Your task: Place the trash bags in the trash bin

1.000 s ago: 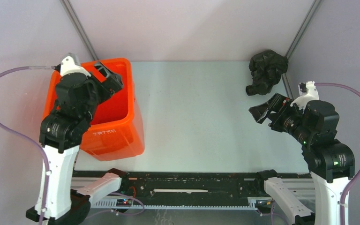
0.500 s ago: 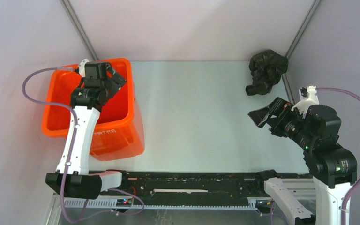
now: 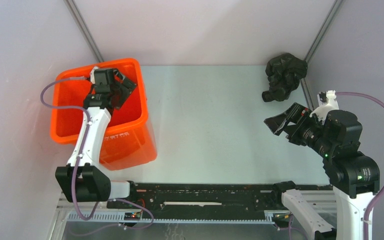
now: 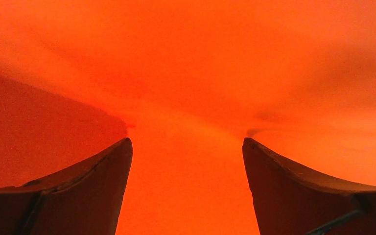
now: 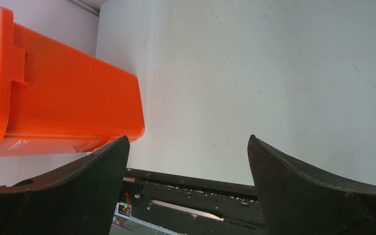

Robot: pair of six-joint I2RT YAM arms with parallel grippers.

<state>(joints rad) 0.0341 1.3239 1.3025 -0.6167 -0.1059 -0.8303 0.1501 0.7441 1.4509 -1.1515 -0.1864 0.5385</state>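
Note:
The orange trash bin stands at the left of the table, tilted. My left gripper is open and empty, reaching down inside the bin by its right wall. In the left wrist view the gripper faces only the bin's orange inside. The black trash bag lies crumpled in the far right corner. My right gripper is open and empty, held above the table in front of the bag, pointing left. The right wrist view shows the gripper and the bin's outer side, not the bag.
Grey walls close in the table on the left, back and right, with metal corner posts. A black rail runs along the near edge between the arm bases and shows in the right wrist view.
My left arm stretched out and lowered its gripper deeper into the bin. The bin shifted and tilted a little. My right gripper stayed almost still.

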